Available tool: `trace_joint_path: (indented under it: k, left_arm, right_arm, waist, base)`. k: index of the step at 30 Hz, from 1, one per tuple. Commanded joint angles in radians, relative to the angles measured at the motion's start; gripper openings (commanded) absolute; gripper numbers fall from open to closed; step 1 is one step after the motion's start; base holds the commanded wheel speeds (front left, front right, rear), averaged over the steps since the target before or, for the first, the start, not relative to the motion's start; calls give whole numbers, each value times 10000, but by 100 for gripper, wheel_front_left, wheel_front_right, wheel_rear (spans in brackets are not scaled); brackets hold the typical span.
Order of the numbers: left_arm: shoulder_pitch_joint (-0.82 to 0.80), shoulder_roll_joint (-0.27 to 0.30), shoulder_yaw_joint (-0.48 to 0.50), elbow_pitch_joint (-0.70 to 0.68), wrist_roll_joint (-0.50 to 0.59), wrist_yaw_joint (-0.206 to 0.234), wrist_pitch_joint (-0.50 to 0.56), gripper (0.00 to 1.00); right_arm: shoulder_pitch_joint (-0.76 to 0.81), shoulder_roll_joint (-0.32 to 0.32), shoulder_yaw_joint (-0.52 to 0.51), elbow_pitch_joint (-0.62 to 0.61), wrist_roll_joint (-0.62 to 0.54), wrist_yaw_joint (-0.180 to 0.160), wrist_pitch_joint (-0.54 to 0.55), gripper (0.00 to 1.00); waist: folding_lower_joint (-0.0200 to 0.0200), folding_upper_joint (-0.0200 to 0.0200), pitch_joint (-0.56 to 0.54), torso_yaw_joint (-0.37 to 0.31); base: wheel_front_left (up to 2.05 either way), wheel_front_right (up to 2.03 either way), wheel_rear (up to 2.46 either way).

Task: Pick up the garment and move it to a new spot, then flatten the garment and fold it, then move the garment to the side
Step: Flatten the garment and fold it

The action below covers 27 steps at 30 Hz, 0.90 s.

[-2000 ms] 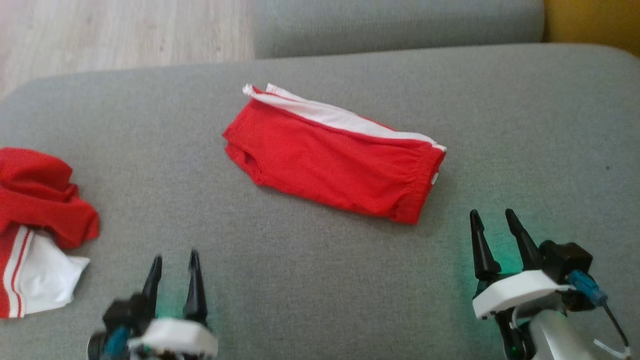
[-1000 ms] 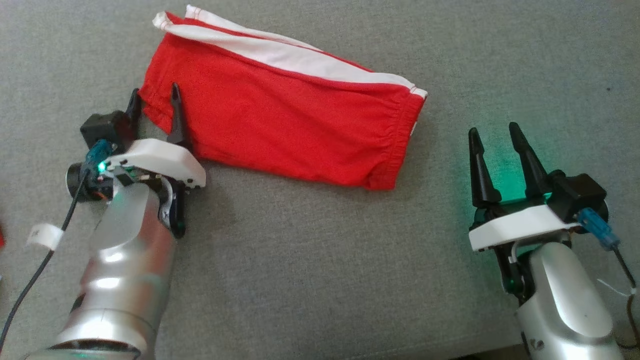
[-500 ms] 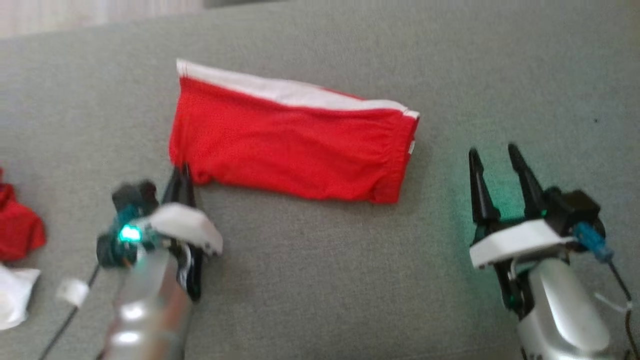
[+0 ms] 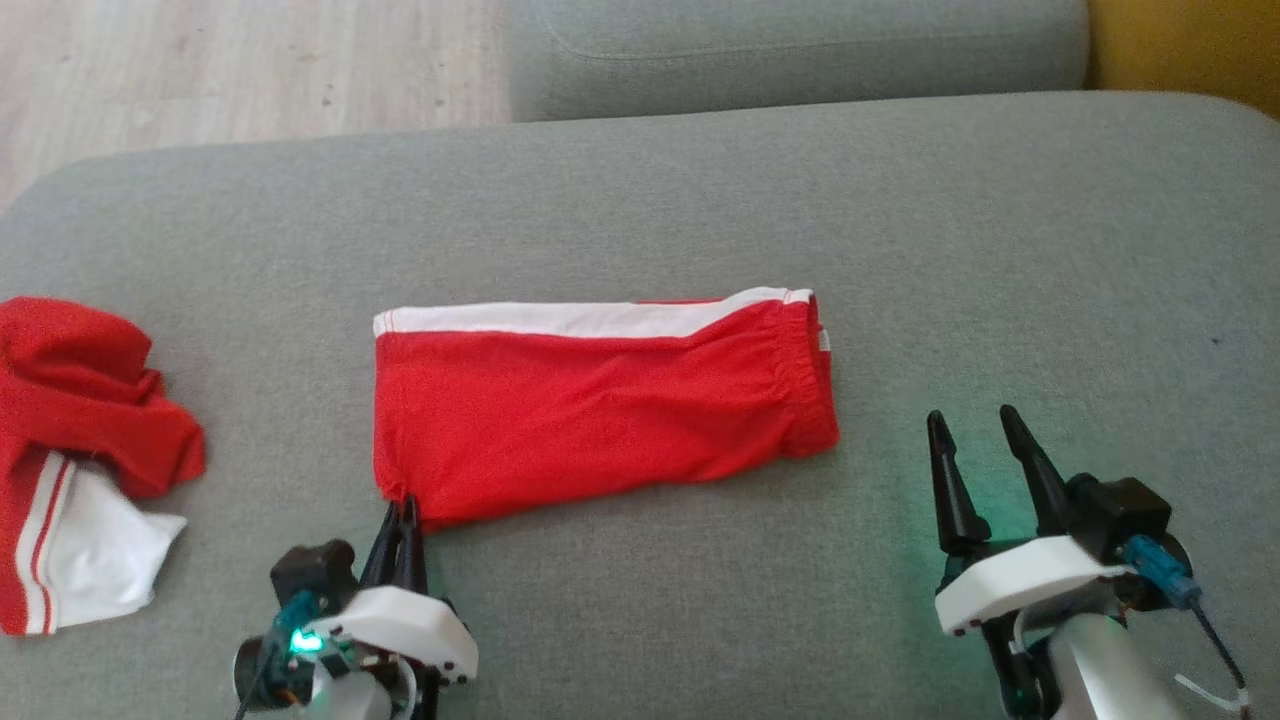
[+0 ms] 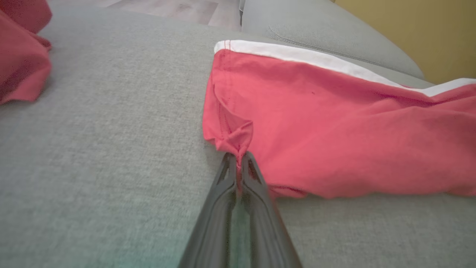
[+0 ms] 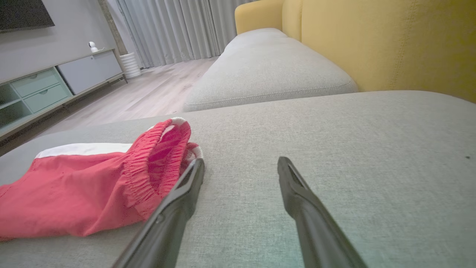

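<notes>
A pair of red shorts (image 4: 600, 410) with a white side stripe lies folded lengthwise on the grey sofa cushion (image 4: 640, 200), waistband to the right. My left gripper (image 4: 404, 508) is shut on the shorts' near left hem corner (image 5: 238, 143), which puckers at the fingertips. My right gripper (image 4: 970, 425) stands open on the cushion, just right of the elastic waistband (image 6: 163, 156), touching nothing. In the right wrist view that gripper (image 6: 241, 163) has bare cushion between its fingers.
A second crumpled red and white garment (image 4: 70, 460) lies at the cushion's left edge. Another grey cushion (image 4: 800, 40) and a yellow sofa back (image 6: 372, 41) lie beyond. Wooden floor (image 4: 250, 60) shows at the far left.
The left gripper reached to the shorts' left hem, shut on its near corner and pulled it back, turning the shorts straight across the cushion. The head camera shifted. The right gripper stayed open.
</notes>
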<state>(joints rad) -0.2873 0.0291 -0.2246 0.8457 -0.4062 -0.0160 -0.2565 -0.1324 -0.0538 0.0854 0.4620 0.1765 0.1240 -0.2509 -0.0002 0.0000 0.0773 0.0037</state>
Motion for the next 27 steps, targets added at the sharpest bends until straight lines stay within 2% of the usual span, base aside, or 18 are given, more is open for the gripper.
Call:
trace_joint_path:
  k: [1, 2, 3, 8, 13, 19, 27]
  left_arm:
    - [-119, 213, 221, -463, -165, 168, -53, 38]
    - [-6, 213, 153, -703, -219, 312, -53, 95]
    - [111, 213, 100, -924, -293, 432, -53, 100]
    - [528, 213, -216, -1872, -219, 751, -53, 100]
    - [625, 213, -538, -2455, -163, 794, -53, 100]
    - [603, 212, -868, -2623, -222, 773, -53, 100]
    - [399, 212, -1048, -2672, -252, 741, -53, 100]
  right_arm:
    - [-198, 34, 254, -276, 80, 67, -109, 100]
    - [-211, 34, 289, -302, 155, 67, -109, 100]
    - [-248, 34, 345, -354, 245, 67, -109, 100]
    - [-688, 34, 892, -794, 674, 67, -109, 100]
    - [-1303, 35, 1318, -778, 994, 67, -109, 100]
    - [-1708, 35, 1184, 538, 773, 67, -109, 100]
    - [-1699, 35, 560, 2182, 1004, 67, -109, 100]
  waist:
    - [2, 0, -51, 111]
    - [2, 0, -42, 163]
    - [2, 0, -20, 211]
    - [2, 0, 215, 535]
    - [2, 0, 505, 1038]
    - [2, 0, 788, 1540]
    - [2, 0, 1166, 1679]
  base:
    - [0, 0, 0]
    - [0, 0, 0]
    - [0, 0, 0]
    - [0, 0, 0]
    - [0, 0, 0]
    - [0, 0, 0]
    - [0, 0, 0]
